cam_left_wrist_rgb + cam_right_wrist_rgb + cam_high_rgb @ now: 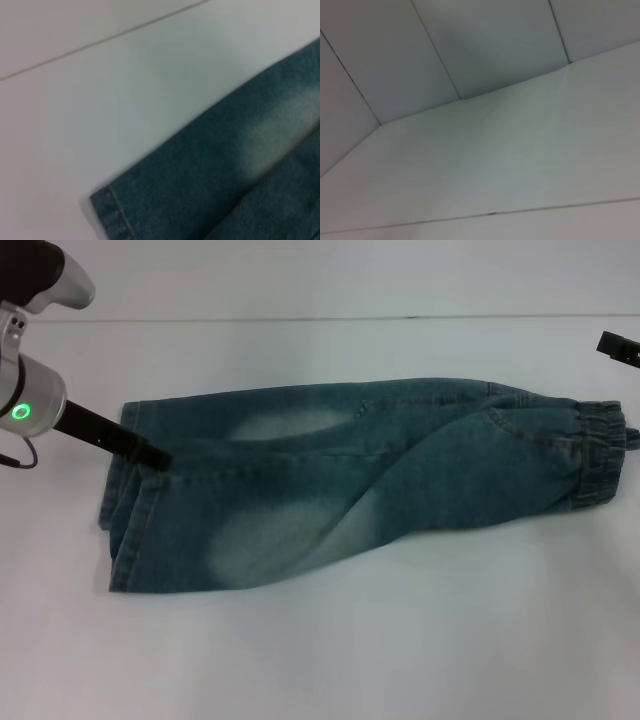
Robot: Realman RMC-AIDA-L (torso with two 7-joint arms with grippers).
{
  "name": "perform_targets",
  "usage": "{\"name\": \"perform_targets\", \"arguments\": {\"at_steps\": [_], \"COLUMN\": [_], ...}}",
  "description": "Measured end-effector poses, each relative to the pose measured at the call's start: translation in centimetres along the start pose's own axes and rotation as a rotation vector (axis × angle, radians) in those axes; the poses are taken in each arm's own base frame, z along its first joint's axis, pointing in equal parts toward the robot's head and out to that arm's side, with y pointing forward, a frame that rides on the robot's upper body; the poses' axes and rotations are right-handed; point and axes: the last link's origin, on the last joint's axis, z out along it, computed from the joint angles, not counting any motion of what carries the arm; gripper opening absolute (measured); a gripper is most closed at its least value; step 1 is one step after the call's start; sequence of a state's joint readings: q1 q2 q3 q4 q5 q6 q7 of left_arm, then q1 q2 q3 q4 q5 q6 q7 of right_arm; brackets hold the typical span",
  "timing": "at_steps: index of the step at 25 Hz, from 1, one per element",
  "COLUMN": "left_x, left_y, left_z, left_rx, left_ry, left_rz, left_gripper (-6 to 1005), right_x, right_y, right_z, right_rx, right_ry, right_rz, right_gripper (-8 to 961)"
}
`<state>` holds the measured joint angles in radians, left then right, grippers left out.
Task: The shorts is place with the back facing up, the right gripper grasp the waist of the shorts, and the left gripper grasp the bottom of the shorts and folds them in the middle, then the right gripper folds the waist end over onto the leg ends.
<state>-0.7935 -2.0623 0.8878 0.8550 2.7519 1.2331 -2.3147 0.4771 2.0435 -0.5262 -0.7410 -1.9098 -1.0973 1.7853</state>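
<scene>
**Shorts folded lengthwise, left gripper at the leg ends**

No brand, label or writing can be read anywhere in these views.

The shorts (350,480) lie across the middle of the white worktop (320,660), stretched from its left side to its right side, already doubled along their length so that one half rests over the other. Pale faded patches show on the denim. The waist (598,455), a darker gathered band, points toward the right edge of the worktop. The leg ends (125,530) lie toward the left edge, their stitched hems roughly stacked and slightly bunched.

The left gripper (152,455) reaches in from the left on a silver-white arm with a green light ring. Its black tip touches the denim at the far corner of the leg ends. How far its fingers are apart at the cloth, and whether they pinch the hem or only press on it, cannot be told. The left wrist view shows a stitched hem corner (112,212) lying flat on the worktop, with none of the gripper's own fingers in sight.

The right gripper (620,347) shows only as a black tip at the right edge of the head view, raised beyond the waist and apart from it. How its fingers stand cannot be told. The right wrist view shows only bare worktop and a panelled wall (470,45).
</scene>
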Motion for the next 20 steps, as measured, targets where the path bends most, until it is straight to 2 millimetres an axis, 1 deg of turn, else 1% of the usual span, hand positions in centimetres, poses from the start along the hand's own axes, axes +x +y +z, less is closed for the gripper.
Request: {"name": "perform_targets", "arguments": {"at_steps": [20], "left_x": [0.28], "left_y": [0.55], "left_z": [0.88], "left_rx": [-0.001], "left_ry": [-0.014], "left_rz": [0.022], "left_gripper": [613], "right_x": [-0.14], "right_y": [0.18], "right_z": [0.27], "right_rx": [-0.003], "right_ry": [0.003], "right_rz": [-0.011], "right_gripper": [876]}}
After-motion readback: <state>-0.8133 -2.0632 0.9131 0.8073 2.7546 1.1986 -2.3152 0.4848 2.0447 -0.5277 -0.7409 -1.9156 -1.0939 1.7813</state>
